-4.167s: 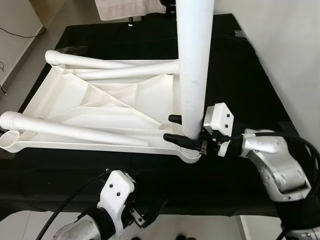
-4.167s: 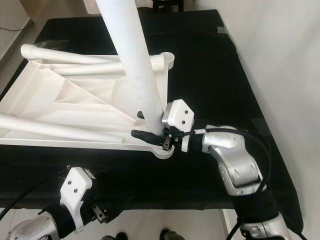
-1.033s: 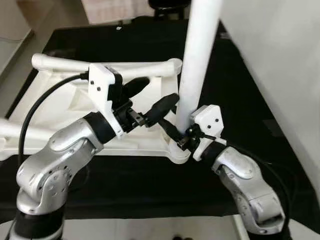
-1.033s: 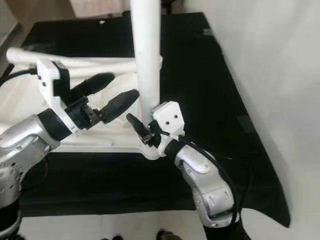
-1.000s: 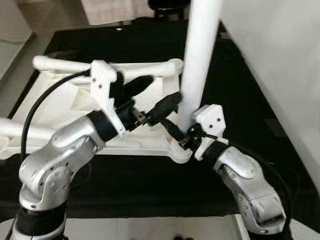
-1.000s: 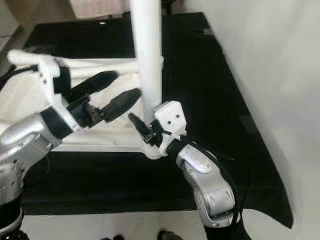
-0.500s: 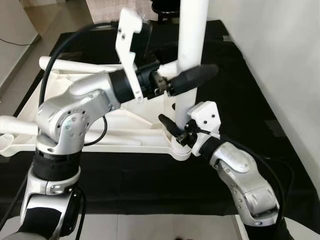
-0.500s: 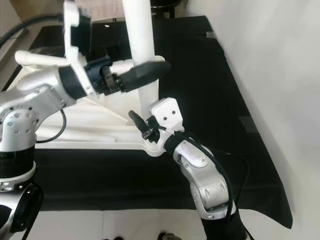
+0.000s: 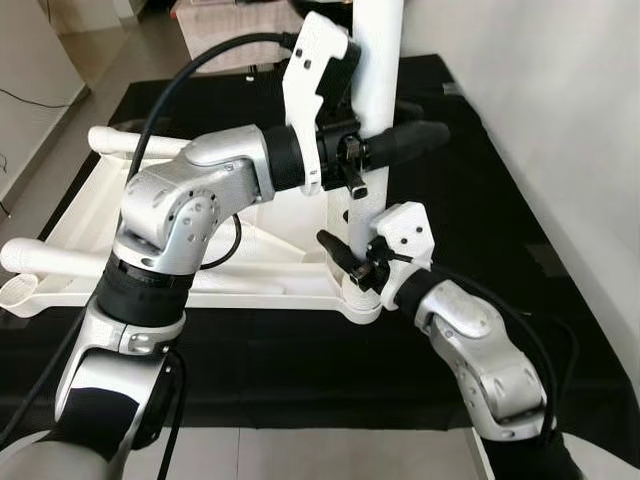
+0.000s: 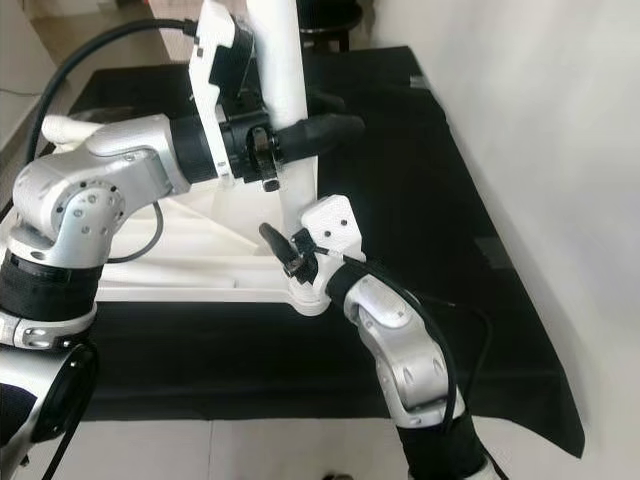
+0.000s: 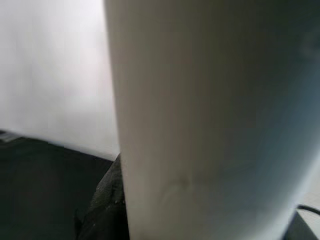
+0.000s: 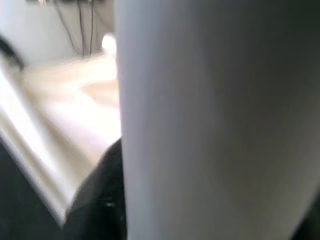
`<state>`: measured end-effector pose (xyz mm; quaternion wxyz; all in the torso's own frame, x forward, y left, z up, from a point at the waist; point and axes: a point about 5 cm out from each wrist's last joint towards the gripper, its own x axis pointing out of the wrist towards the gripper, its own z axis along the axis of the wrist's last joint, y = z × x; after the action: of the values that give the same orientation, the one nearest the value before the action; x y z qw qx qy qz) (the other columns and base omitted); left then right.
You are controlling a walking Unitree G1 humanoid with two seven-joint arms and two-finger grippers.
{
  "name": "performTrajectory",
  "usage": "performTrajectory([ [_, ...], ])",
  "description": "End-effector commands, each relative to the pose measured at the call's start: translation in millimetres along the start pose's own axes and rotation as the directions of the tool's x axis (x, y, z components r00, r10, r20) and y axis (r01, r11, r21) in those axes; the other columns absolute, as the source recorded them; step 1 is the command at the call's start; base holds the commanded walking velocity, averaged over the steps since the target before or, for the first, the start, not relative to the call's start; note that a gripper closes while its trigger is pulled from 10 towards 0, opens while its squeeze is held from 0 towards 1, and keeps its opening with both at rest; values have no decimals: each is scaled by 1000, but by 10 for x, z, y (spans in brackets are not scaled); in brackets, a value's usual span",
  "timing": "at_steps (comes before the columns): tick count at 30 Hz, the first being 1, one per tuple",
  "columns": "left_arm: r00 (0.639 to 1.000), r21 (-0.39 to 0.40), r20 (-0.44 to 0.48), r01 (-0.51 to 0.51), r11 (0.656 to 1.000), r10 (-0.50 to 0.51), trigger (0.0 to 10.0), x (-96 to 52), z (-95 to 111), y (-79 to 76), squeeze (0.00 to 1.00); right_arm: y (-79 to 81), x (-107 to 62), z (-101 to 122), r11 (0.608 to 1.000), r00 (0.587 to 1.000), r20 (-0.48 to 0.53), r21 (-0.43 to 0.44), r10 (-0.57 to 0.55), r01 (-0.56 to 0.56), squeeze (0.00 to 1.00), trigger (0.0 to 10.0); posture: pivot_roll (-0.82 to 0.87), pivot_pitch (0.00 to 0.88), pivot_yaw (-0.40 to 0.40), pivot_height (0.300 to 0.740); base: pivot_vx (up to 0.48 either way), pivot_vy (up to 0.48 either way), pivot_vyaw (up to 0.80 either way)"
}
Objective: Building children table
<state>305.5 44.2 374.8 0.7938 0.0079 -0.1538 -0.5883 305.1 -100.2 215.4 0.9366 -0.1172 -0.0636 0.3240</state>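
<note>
The white table top [image 9: 85, 205] lies upside down on a black cloth. A white leg [image 9: 376, 60] stands upright in the socket [image 9: 362, 302] at its near right corner. My right gripper [image 9: 350, 262] is shut on this leg just above the socket, with one black finger [image 9: 334, 248] showing in front of the leg. Higher up, my left gripper [image 9: 405, 125] is shut on the same leg, one finger [image 9: 412, 140] on the near side and the other behind. The leg sits close against the lens in the left wrist view [image 11: 200, 120] and the right wrist view [image 12: 215, 120].
Two more white legs lie loose on the table top, one at the far edge [image 9: 140, 142] and one at the near left [image 9: 50, 258]. The black cloth [image 9: 300, 360] ends at the front edge, with floor below. A pale wall [image 9: 560, 130] runs along the right.
My left arm has risen from below the front edge, swung across the table top to the upright leg, and shut on it. The right gripper has held the leg's base throughout.
</note>
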Motion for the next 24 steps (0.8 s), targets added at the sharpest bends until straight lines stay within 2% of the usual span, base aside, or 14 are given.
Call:
performTrajectory([
  [1, 998, -26, -33, 54, 998, -55, 0, 72, -71, -52, 0, 123, 67, -129, 996, 994, -58, 16, 91, -90, 557, 10000, -15, 159, 37, 740, 0, 0, 0],
  [2, 997, -30, -36, 68, 997, -69, 0, 112, -90, -63, 0, 75, 89, -107, 993, 991, -61, 20, 120, -119, 1000, 10000, -20, 154, 36, 740, 0, 0, 0],
  [3, 997, -30, -36, 68, 997, -69, 0, 112, -90, -63, 0, 75, 89, -107, 993, 991, -61, 20, 120, -119, 1000, 10000, -20, 154, 36, 740, 0, 0, 0],
  [5, 993, -40, -42, 109, 993, -110, 0, 216, -140, -125, 0, -82, 171, 11, 979, 978, -55, 16, 203, -203, 1000, 10000, -25, 147, 36, 740, 0, 0, 0],
  [7, 991, -44, -45, 121, 992, -123, 0, 253, -158, -145, 0, -143, 199, 53, 974, 973, -55, 7, 225, -225, 1000, 10000, -24, 145, 36, 740, 0, 0, 0],
  [13, 986, -47, -44, 158, 986, -160, 0, 327, -179, -197, 0, -251, 275, 151, 954, 952, -67, -24, 297, -299, 1000, 10000, -22, 140, 31, 740, 0, 0, 0],
  [14, 979, -45, -32, 199, 979, -200, 0, 386, -157, -247, 0, -295, 331, 229, 933, 931, -65, -21, 358, -360, 0, 10000, -17, 136, 26, 740, 0, 0, 0],
  [15, 979, -45, -32, 199, 979, -200, 0, 386, -157, -247, 0, -295, 331, 229, 933, 931, -65, -21, 358, -360, 0, 10000, -17, 136, 26, 740, 0, 0, 0],
  [17, 959, -52, 13, 284, 957, -284, 0, 481, -58, -348, 0, -313, 415, 347, 882, 881, -46, 2, 470, -471, 0, 10000, -20, 135, 24, 740, 0, 0, 0],
  [19, 946, -53, 39, 323, 945, -321, 0, 524, 21, -414, 0, -294, 458, 380, 861, 860, -33, 39, 508, -507, 0, 10000, -21, 134, 26, 740, 0, 0, 0],
  [21, 946, -53, 39, 323, 945, -321, 0, 524, 21, -414, 0, -294, 458, 380, 861, 860, -33, 39, 508, -507, 0, 10000, -21, 134, 26, 740, 0, 0, 0],
  [22, 933, -50, 59, 359, 932, -356, 0, 577, 99, -490, 0, -265, 500, 400, 837, 838, -20, 67, 546, -543, 0, 10000, -23, 132, 25, 740, 0, 0, 0],
  [23, 919, -46, 75, 391, 919, -387, 0, 632, 160, -566, 0, -229, 536, 419, 811, 815, 0, 100, 579, -576, 0, 7569, -27, 130, 27, 740, 0, 0, 0],
  [24, 919, -46, 75, 391, 919, -387, 0, 632, 160, -566, 0, -229, 536, 419, 811, 815, 0, 100, 579, -576, 0, 7569, -27, 130, 27, 740, 0, 0, 0],
])
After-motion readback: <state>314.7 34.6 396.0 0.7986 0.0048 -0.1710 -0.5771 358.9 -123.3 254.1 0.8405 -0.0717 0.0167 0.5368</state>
